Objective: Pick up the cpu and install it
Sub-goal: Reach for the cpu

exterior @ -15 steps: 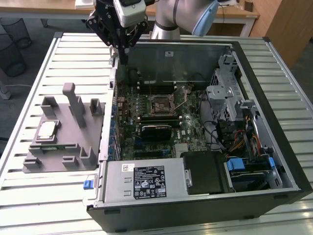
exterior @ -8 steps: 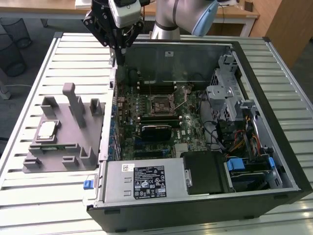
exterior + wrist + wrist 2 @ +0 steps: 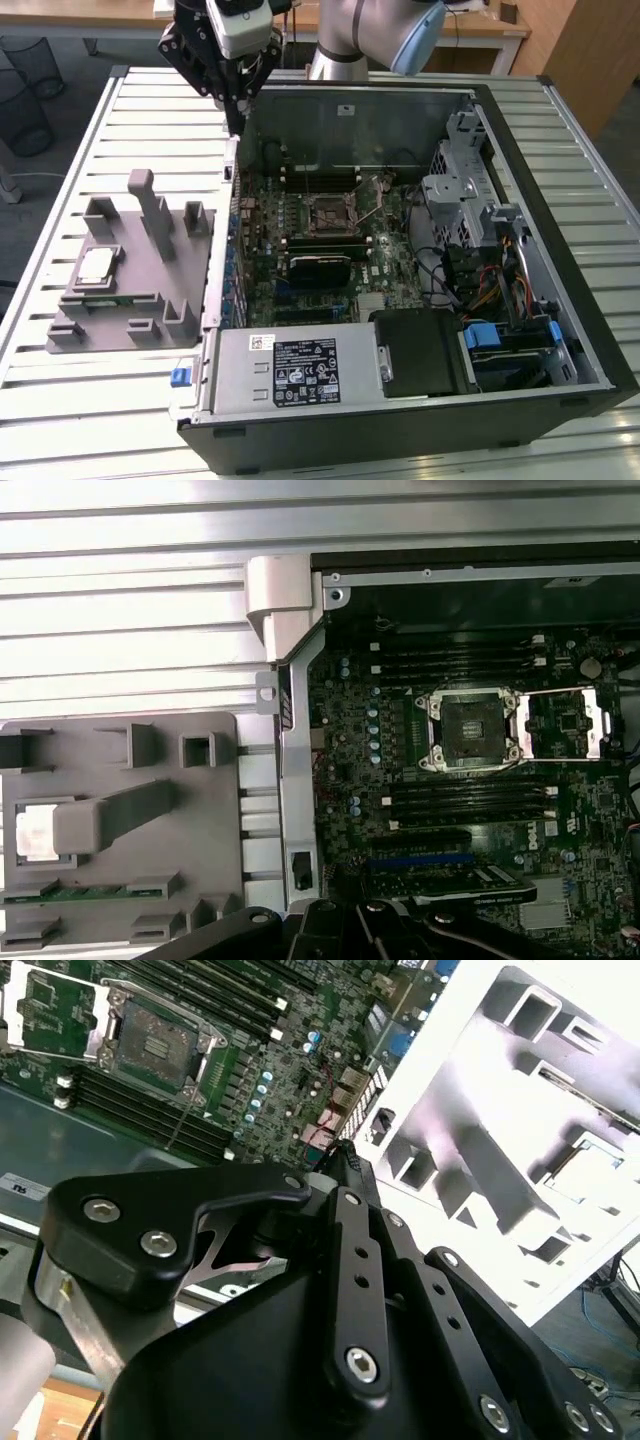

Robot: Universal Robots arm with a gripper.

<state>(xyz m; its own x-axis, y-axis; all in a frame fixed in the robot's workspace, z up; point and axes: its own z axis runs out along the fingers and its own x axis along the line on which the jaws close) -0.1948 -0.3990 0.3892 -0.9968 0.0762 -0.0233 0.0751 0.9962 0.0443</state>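
The gripper (image 3: 237,118) hangs at the upper left of the exterior view. Its fingers are drawn together to a narrow point and hold nothing. It is above the far left corner of the open case (image 3: 400,440). The socket (image 3: 330,212) sits on the board at the frame's centre, inside the case, with its metal frame swung open. The cpu (image 3: 97,264) lies flat in a pocket of the grey holder (image 3: 160,300) at middle left, well apart from the gripper. The holder stands just beside the case on the slatted table (image 3: 80,420).
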